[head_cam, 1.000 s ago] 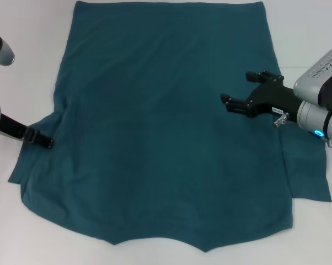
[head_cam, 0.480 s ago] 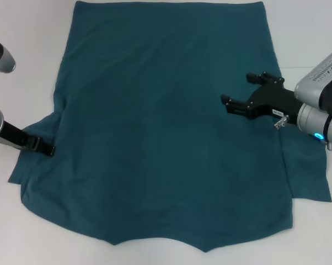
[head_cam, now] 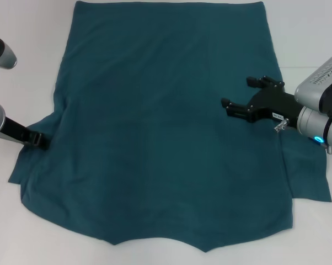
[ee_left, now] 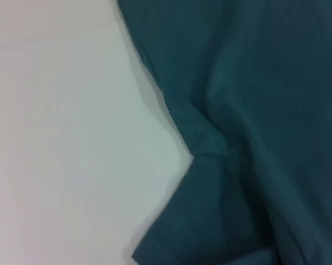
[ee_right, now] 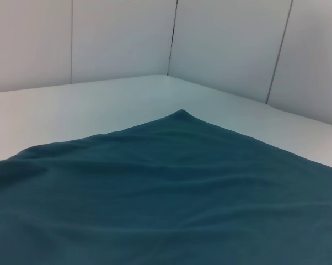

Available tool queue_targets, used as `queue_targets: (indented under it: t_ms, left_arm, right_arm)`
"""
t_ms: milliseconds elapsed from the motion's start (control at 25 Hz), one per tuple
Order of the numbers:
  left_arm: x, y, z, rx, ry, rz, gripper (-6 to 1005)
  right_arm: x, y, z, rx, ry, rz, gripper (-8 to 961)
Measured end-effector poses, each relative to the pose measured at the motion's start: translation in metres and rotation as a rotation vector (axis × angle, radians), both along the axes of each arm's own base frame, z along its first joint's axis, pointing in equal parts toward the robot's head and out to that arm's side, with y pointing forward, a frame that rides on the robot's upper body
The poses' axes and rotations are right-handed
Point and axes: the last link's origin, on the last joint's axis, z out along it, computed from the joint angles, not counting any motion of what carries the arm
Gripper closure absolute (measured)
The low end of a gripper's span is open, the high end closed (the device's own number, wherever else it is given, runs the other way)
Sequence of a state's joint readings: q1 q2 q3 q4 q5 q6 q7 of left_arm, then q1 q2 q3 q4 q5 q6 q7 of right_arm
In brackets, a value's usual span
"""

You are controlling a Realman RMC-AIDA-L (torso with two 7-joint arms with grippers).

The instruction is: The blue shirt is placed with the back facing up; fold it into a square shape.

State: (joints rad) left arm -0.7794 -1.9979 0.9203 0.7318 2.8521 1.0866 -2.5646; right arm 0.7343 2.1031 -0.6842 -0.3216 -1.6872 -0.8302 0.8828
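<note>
Spread flat and back-up on the white counter (head_cam: 28, 22), the blue shirt (head_cam: 166, 121) remains unfolded — the left pincer (head_cam: 38, 139) is closing at its left sleeve's edge, grip unclear, while the open right pincer (head_cam: 244, 95) hovers, barely shifted, over the right side.

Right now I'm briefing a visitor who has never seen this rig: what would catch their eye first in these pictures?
First the blue shirt, spread flat and plain side up over most of the white table, not yet folded. Next the right gripper, open, reaching in over the shirt's right side. Last the left gripper, low at the left sleeve's edge.
</note>
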Motion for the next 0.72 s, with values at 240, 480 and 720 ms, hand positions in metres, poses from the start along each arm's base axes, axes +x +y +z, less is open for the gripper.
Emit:
queue_targets:
  t_ms: [240,480,720]
  left_arm:
    - [-0.0001,0.0027,0.0052,0.039,-0.037,0.01,590]
    - [0.0031,0.0039,0.0067,0.031,-0.044,0.009,780]
    - [0.0076,0.0039,0.0014,0.0,-0.031,0.0,976]
  right_arm:
    - [-0.0008,0.0012,0.0012,0.006,0.0,0.002,50]
    - [-0.0018,0.0022,0.0017,0.009,-0.003,0.005,52]
    - [-0.0031,0.0032,0.0018,0.012,-0.007,0.012,54]
